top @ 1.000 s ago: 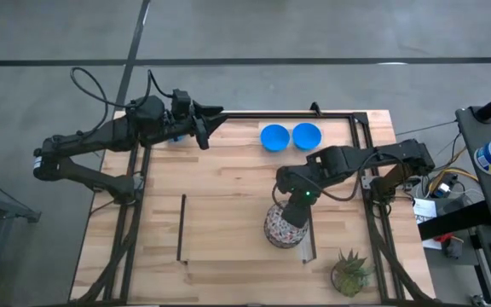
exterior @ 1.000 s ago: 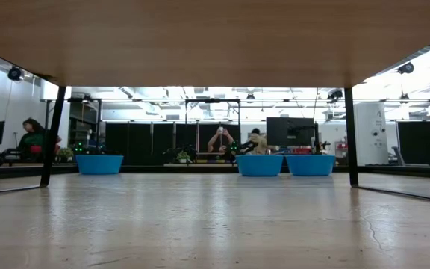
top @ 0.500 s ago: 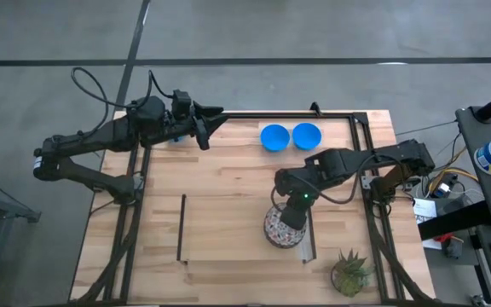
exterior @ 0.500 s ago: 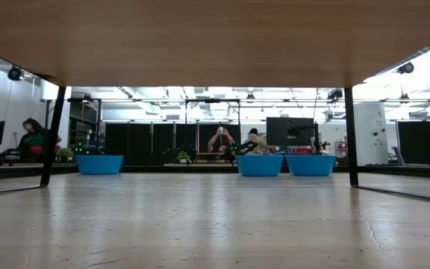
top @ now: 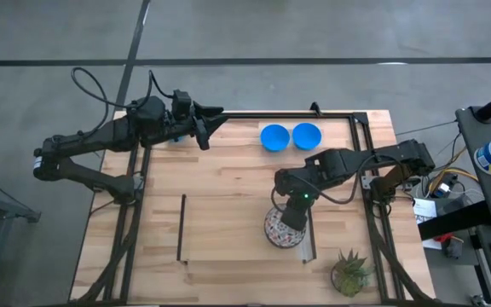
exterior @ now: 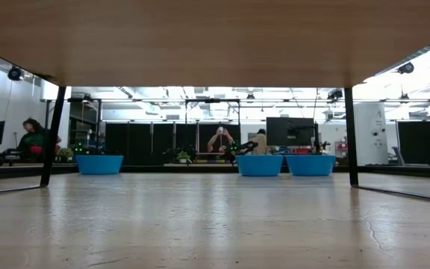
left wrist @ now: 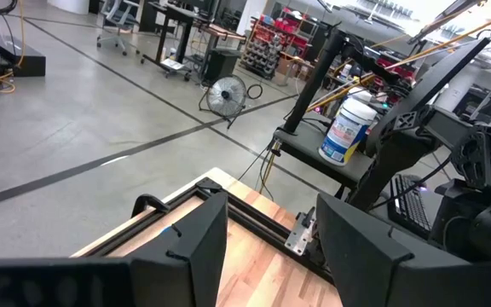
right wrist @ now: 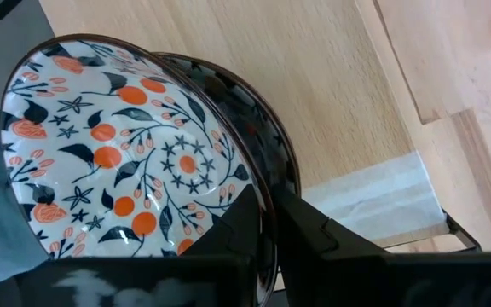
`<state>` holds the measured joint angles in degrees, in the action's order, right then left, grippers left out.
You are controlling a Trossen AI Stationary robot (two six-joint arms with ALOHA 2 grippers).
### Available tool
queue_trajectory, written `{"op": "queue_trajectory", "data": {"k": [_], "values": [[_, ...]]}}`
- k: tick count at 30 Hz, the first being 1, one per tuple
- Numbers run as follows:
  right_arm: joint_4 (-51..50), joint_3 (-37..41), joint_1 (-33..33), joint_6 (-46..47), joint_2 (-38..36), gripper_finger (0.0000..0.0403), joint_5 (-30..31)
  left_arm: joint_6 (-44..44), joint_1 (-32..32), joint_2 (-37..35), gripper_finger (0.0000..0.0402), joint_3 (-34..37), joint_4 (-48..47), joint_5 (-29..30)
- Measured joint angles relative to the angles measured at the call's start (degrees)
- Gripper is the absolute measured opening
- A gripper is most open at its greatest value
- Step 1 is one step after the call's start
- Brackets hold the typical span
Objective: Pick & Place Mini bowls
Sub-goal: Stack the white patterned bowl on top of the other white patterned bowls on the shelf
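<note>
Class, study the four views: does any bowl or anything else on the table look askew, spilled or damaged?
Nothing stands out. Two blue bowls sit upright side by side; the right end effector pinches a floral bowl's rim, stacked in another.

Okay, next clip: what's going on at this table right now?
The right gripper is pinching the rim of a floral mini bowl that sits on a stack near the table's front right. Two blue mini bowls sit at the back. The left gripper waits open at the back left corner.
</note>
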<state>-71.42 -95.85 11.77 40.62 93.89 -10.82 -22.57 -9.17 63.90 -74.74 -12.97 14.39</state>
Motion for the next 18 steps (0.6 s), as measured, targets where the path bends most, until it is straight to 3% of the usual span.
{"op": "queue_trajectory", "data": {"k": [8,18], "values": [[0.0,0.0,0.0,-0.7,0.0,0.0028,-0.6,0.0,0.0,0.0,0.0184,0.0,0.0,0.0],[0.5,0.0,0.0,-0.3,0.0,0.0092,-0.6,0.3,0.0,0.0,0.0183,0.0,0.0,0.0]]}}
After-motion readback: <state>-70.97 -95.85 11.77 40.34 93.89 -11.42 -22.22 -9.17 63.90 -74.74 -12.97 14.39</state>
